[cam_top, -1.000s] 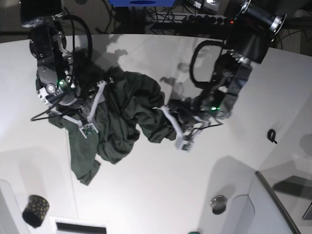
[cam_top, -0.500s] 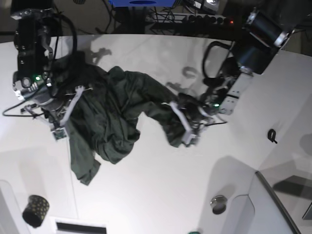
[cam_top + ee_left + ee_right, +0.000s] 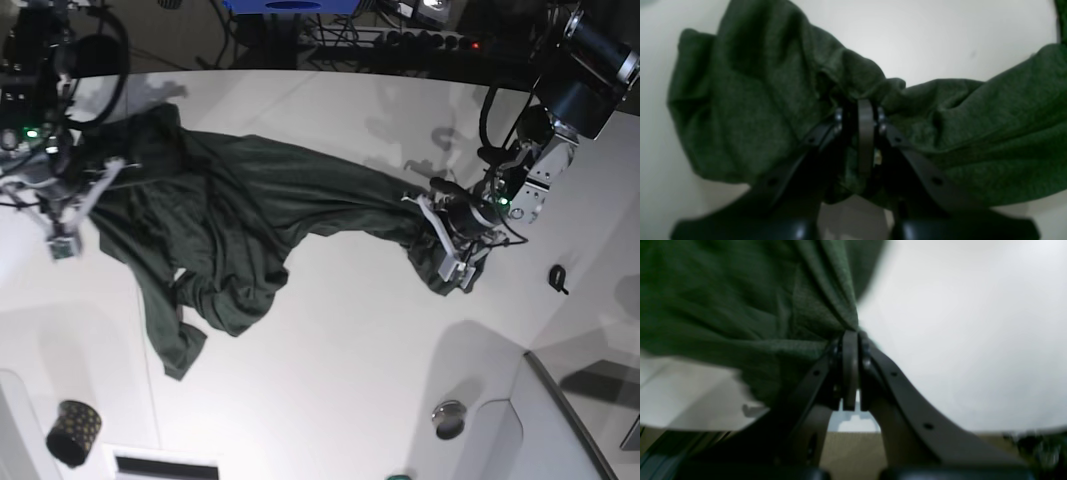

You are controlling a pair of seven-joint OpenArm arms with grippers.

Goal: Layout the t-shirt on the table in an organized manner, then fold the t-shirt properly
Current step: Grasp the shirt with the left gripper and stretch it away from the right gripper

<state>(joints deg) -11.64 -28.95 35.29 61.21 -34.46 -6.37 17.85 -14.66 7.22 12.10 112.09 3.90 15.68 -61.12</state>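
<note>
I have the large dark green soft-fabric t-shirt [image 3: 240,215] stretched across the white smooth table [image 3: 340,370], the left gripper [image 3: 867,115] and right gripper [image 3: 850,340] each pinched on a bunched fold. Pulling further could slip either thin pinch. Which hems I hold is hidden; the lower part lies crumpled.

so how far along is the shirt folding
Early. Done: both tools have shut on the t-shirt, left tool and right tool each pinching an edge. In hand: stretching it across the table. Left: it looks bunched and twisted, one part trailing toward the cup, so flattening and every fold remain.
</note>
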